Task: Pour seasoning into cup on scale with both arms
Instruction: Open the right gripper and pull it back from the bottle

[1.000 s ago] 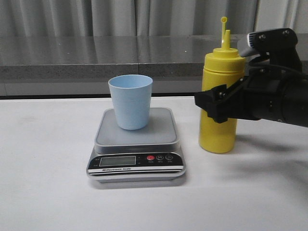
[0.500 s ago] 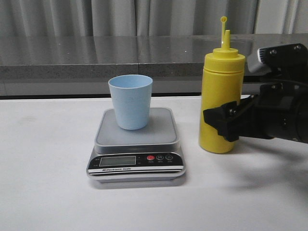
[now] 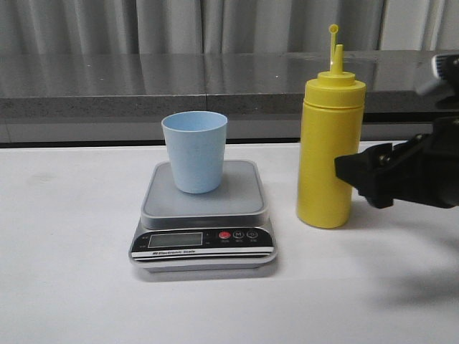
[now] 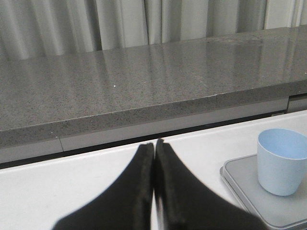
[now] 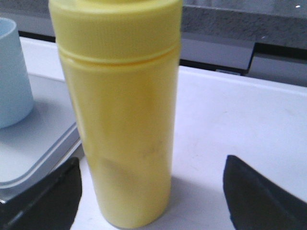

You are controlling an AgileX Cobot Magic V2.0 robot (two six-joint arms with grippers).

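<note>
The yellow seasoning bottle [image 3: 330, 150] stands upright on the white table, right of the scale [image 3: 203, 215], its cap hanging open on its tether. The pale blue cup [image 3: 194, 150] stands upright on the scale's grey platform. My right gripper [image 3: 362, 179] is open and empty, just right of the bottle and apart from it. In the right wrist view the bottle [image 5: 120, 110] stands between and beyond the spread fingers of the gripper [image 5: 151, 191], with the cup [image 5: 12, 76] and scale [image 5: 33, 143] beside it. My left gripper [image 4: 154, 146] is shut and empty, left of the cup [image 4: 282, 160] and scale [image 4: 240, 177].
A grey stone ledge [image 3: 143, 86] runs along the back of the table, with curtains behind it. The table's far edge meets a dark gap under the ledge.
My right gripper has drawn back to the right, away from the bottle it was around. The bottle, cup and scale have not moved.
</note>
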